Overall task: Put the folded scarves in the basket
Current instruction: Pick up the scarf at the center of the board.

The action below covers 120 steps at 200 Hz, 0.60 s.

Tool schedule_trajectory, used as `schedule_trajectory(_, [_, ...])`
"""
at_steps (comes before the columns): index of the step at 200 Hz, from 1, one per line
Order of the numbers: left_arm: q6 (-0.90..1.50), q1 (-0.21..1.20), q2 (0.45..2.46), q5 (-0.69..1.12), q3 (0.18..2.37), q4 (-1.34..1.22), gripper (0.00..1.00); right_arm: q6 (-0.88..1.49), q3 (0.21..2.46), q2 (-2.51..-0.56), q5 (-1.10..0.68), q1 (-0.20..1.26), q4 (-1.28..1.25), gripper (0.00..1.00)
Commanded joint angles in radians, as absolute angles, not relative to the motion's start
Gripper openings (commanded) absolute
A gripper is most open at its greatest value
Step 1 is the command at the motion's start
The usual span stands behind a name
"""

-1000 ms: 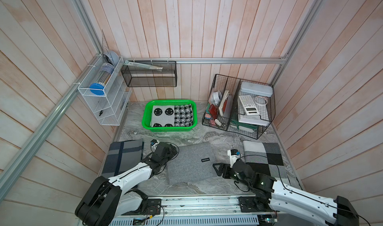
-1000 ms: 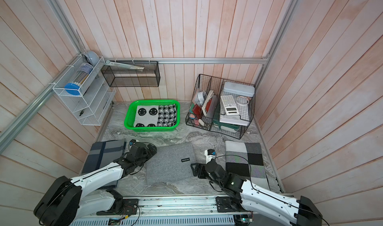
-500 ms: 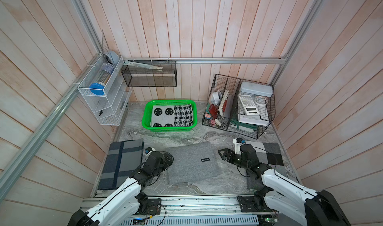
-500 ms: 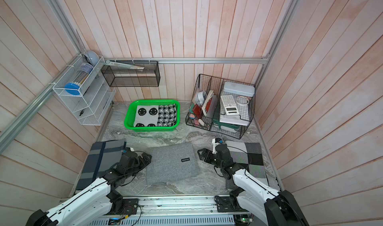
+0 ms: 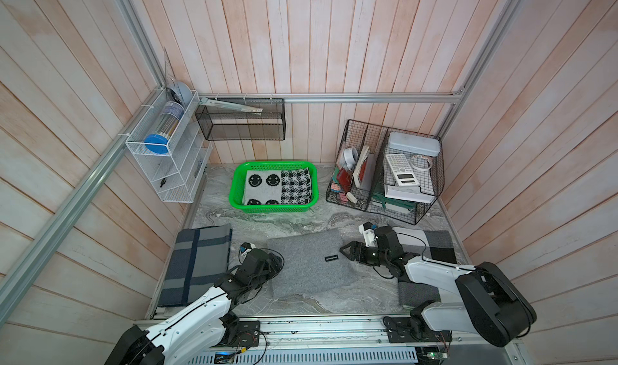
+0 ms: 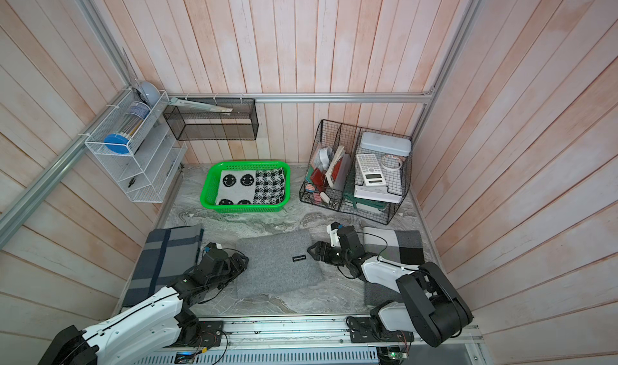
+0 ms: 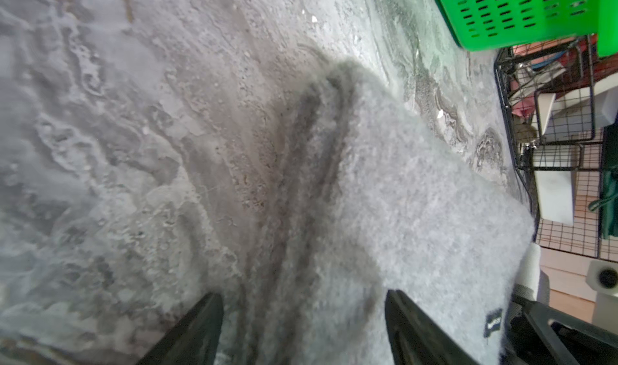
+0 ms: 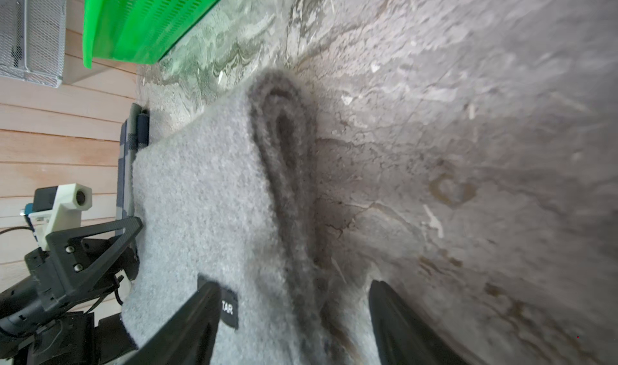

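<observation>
Both arms have swung in to the grey folded scarf (image 5: 306, 263) since a second ago. Your left gripper (image 7: 302, 294) stands open astride its left edge, likely to catch every layer. Beyond the scarf, well apart, sits the green basket (image 5: 274, 207), a patterned cloth (image 5: 264, 186) already inside. Your right gripper (image 8: 294, 283) straddles the right edge, jaws likewise apart, so both ends can lift level.
</observation>
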State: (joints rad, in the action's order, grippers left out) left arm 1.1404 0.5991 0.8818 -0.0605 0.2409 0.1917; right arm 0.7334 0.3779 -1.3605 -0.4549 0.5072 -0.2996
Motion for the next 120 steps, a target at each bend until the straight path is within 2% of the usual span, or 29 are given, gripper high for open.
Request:
schedule_trajectory(1, [1.172,0.608,0.907,-0.067,0.203,0.165,0.76,0.728,0.414,-1.403,-0.470,0.549,-0.330,0.74])
schedule_trajectory(15, [1.179,0.611,0.917,-0.061,0.194,0.134,0.73,0.740,0.423,-1.438,-0.467,0.572,-0.347,0.70])
schedule_trajectory(43, [1.203,0.614,0.933,-0.053,0.182,0.075,0.72,0.745,0.462,-1.509,-0.482,0.604,-0.356,0.64])
schedule_trajectory(50, [1.201,0.613,0.938,-0.049,0.183,0.062,0.65,0.743,0.471,-1.518,-0.482,0.614,-0.352,0.59])
schedule_trajectory(63, [1.192,0.612,0.939,-0.046,0.188,0.039,0.23,0.735,0.484,-1.523,-0.480,0.627,-0.345,0.46])
schedule_trajectory(67, [1.191,0.614,0.939,-0.047,0.190,0.038,0.16,0.733,0.486,-1.521,-0.481,0.630,-0.346,0.39])
schedule_trajectory(74, [1.186,0.613,0.940,-0.050,0.195,0.037,0.13,0.729,0.488,-1.513,-0.482,0.633,-0.349,0.26])
schedule_trajectory(86, [1.162,0.614,0.936,-0.044,0.212,0.037,0.00,0.720,0.486,-1.488,-0.483,0.636,-0.357,0.01])
schedule_trajectory(120, [1.090,0.623,0.856,-0.025,0.278,0.118,0.00,0.715,0.439,-1.302,-0.436,0.650,-0.356,0.00])
